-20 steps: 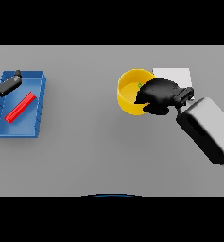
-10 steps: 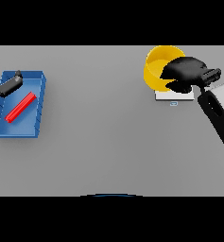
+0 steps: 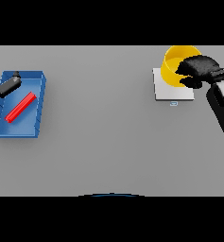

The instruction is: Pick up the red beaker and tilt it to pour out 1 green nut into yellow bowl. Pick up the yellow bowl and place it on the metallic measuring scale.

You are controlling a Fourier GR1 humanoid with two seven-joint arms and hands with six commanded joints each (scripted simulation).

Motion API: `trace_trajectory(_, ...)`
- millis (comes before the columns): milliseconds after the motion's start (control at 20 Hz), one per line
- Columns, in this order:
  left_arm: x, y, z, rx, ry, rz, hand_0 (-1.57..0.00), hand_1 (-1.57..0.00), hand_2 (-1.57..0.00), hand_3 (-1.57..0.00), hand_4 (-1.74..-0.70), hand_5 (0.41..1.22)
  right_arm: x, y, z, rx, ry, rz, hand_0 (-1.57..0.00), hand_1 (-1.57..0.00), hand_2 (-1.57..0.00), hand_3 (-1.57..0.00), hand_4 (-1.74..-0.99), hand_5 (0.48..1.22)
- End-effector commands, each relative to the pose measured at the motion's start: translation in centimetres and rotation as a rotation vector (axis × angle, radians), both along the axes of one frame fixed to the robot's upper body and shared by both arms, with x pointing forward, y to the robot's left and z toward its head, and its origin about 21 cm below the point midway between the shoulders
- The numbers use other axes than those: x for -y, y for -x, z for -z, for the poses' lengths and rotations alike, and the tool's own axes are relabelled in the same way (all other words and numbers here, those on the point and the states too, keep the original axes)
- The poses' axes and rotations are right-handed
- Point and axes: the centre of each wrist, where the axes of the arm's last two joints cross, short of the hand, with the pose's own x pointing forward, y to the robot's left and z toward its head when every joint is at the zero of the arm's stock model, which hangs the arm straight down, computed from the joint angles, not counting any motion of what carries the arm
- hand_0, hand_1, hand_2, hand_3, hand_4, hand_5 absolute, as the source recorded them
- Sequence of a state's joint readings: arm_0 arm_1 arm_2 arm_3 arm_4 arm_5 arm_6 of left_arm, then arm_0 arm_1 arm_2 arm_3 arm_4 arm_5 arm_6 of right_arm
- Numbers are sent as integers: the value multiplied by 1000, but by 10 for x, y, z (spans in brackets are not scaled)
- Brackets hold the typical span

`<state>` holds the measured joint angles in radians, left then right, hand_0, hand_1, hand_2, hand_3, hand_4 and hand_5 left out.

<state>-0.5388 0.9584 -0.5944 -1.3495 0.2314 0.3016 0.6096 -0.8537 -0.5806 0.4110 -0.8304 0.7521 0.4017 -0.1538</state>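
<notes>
While the right hand (image 3: 201, 71) grips the yellow bowl (image 3: 175, 64) by its right-hand rim, fingers curled over the edge, the bowl sits tipped at the far right of the grey bench (image 3: 108, 142), its opening turned toward the camera. The bowl overlaps the far edge of the metallic measuring scale (image 3: 172, 90), a pale square plate with a small bluish tab at its near edge; whether the bowl's base touches the plate or hangs just above it cannot be told from this view. The white and grey forearm runs from the hand down toward the right edge of the view, passing beside the scale's right side.

Well apart, at the far left of the bench, lies a blue tray (image 3: 35, 118) with raised walls. Inside it, a red, bar-shaped object (image 3: 20, 107) lies slanted, its upper end pointing toward the tray's far right corner; it looks like the red beaker on its side, though its form is too plain to be sure. The left hand (image 3: 7, 86) shows at the left edge of the view over the tray's far left corner, a dark finger stretched out straight toward the right and holding nothing. No green nut can be made out in the bowl or the tray.
</notes>
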Motion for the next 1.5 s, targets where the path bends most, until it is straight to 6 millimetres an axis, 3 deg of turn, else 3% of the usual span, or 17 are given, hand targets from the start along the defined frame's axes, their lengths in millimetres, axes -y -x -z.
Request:
trace_trajectory(0,-2,1,-1,-1,-4,-5,1,1,1,1,-814,757,1,-1,3,-5,0,2,-1571,-1566,-1571,-1360,-1724,1221)
trace_trajectory(300,-1,2,1,5,-5,11,1,1,1,1,-796,729,1,-8,32,-20,-2,39,-1571,-1499,-1565,-1500,-1727,1221)
trace_trajectory(500,0,-3,-4,4,-7,1,1,1,1,1,-806,734,4,-10,38,-33,-17,39,-1548,-1420,-1568,-1481,-1721,1221)
trace_trajectory(600,3,-5,-1,1,-2,4,1,1,1,1,-811,740,1,-12,38,-50,-22,49,-1536,-1411,-1569,-1165,-1728,1221)
trace_trajectory(650,5,-7,0,-3,2,7,1,1,1,1,-813,745,2,-12,38,-61,-29,52,-1543,-1443,-1496,-1022,-1659,1221)
trace_trajectory(700,3,-6,0,-4,-1,3,1,1,1,1,-812,745,2,-13,39,-70,-31,69,-1525,-1350,-1348,-907,-1596,1134)
trace_trajectory(750,3,-6,1,-8,-1,1,1,1,1,1,-812,744,1,-13,39,-75,-32,72,-1219,-1083,-1132,-824,-1548,1053)
trace_trajectory(850,2,-6,0,-9,6,-2,1,1,1,1,-812,745,3,-13,43,-91,-40,74,-780,-692,-810,-711,-1470,928)
trace_trajectory(1000,1,-8,1,-7,-11,-2,1,1,1,1,-806,738,5,-16,39,-106,-40,75,-399,-354,-518,-604,-1410,821)
trace_trajectory(1200,3,-10,5,-14,3,-6,1,1,1,1,-812,736,5,-18,41,-121,-26,40,-163,-144,-288,-475,-1356,755)
trace_trajectory(1450,1,-10,1,3,7,-2,1,1,1,1,-821,734,2,-20,41,-140,0,29,-53,-47,-115,-348,-1308,733)
